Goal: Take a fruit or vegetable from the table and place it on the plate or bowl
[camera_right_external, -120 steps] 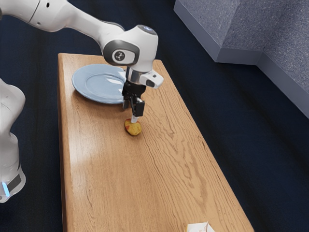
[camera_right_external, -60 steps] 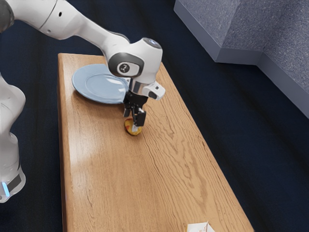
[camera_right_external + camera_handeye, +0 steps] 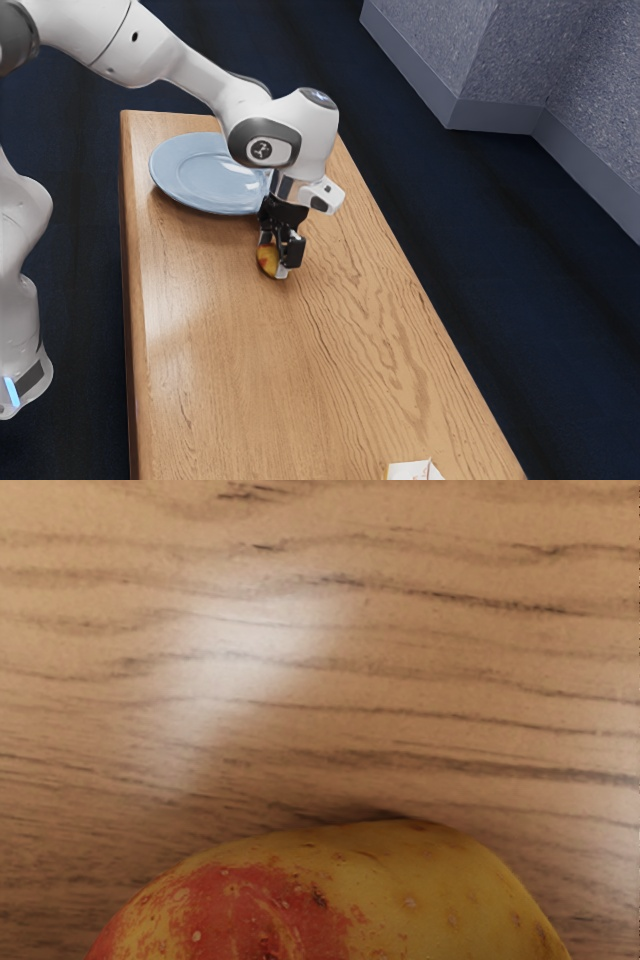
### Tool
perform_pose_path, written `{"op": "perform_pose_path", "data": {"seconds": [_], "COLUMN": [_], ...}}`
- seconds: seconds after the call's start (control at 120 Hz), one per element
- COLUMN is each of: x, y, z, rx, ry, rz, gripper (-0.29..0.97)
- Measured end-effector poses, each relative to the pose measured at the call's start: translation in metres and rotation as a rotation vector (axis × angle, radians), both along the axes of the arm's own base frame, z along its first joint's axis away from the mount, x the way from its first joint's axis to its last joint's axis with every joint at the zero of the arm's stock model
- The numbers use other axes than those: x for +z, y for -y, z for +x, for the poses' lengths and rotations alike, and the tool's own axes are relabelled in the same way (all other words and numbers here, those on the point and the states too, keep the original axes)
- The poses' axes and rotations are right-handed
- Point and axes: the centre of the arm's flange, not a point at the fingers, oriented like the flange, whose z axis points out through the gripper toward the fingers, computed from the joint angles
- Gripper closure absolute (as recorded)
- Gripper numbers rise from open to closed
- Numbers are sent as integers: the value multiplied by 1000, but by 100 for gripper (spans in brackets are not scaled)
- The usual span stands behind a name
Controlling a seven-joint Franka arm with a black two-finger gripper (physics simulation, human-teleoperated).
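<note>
On the table (image 3: pixel 300 380), the yellow-red fruit (image 3: pixel 265 261) lies just short of the plate (image 3: pixel 200 172), with the gripper (image 3: pixel 279 264) low around it (clenched or released cannot be told). A shallow, off-centre hold could let the rounded fruit roll free during the lift.

Black pincer (image 3: pixel 276 264) on a white arm (image 3: pixel 170 60) with a grey joint cap (image 3: pixel 262 148). Just under the pincer, fruit (image 3: pixel 330 900) yellow with a red blush and pale flecks. Beneath, table (image 3: pixel 300 380) honey-brown, streaked with dark wavy grain. Beyond the pincer, plate (image 3: pixel 200 172) pale blue, plain.
</note>
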Motion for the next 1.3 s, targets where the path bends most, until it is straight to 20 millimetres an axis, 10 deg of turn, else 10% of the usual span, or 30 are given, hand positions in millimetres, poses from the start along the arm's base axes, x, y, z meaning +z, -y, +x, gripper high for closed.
{"op": "perform_pose_path", "data": {"seconds": [0.533,0.775,1.092,1.3], "x": [5,63,199,191], "y": [1,-16,-133,-224], "z": [2,7,8,-14], "rx": [15,45,253,424], "ry": [15,92,138,40], "rz": [10,1,-17,-1], "gripper": [30,27,26,26]}}
